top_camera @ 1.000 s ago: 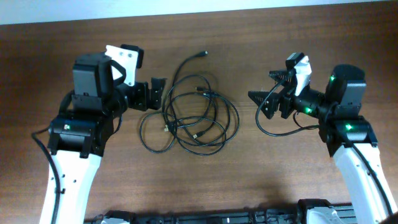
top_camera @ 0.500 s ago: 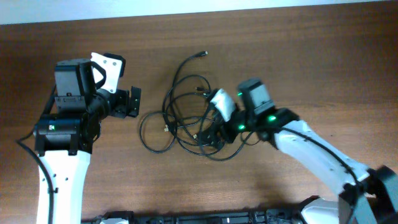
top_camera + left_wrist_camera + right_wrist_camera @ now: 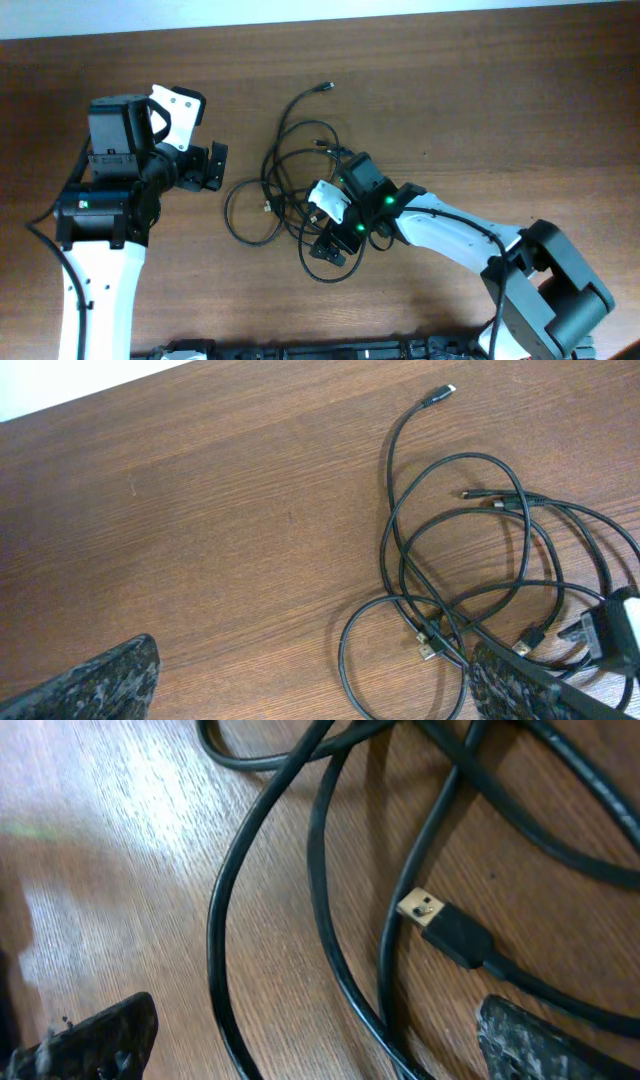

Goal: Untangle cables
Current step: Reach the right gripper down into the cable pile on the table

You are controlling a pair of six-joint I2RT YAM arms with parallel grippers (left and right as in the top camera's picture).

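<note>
The cables (image 3: 285, 190) are thin black cords, looped over each other in a tangle at the table's middle, with one plug end (image 3: 325, 88) trailing toward the back. My right gripper (image 3: 330, 247) is open, low over the tangle's front right part. In the right wrist view, strands of the cables (image 3: 216, 920) and a USB plug (image 3: 440, 925) lie between its spread fingers (image 3: 545, 1040). My left gripper (image 3: 212, 167) hangs open just left of the tangle, holding nothing. In the left wrist view the cables (image 3: 460, 456) spread to the right, and a loop lies between the wide-apart fingers (image 3: 100, 680).
The brown wooden table (image 3: 520, 110) stretches bare to the right and behind the tangle. A white strip (image 3: 300, 10) borders the far edge. The right arm (image 3: 450, 225) lies across the table from the front right corner. Dark equipment (image 3: 330, 350) lines the near edge.
My right arm has swung in from the right side and come down over the tangle, staying open. The left arm shifted slightly left a second ago and has since held still.
</note>
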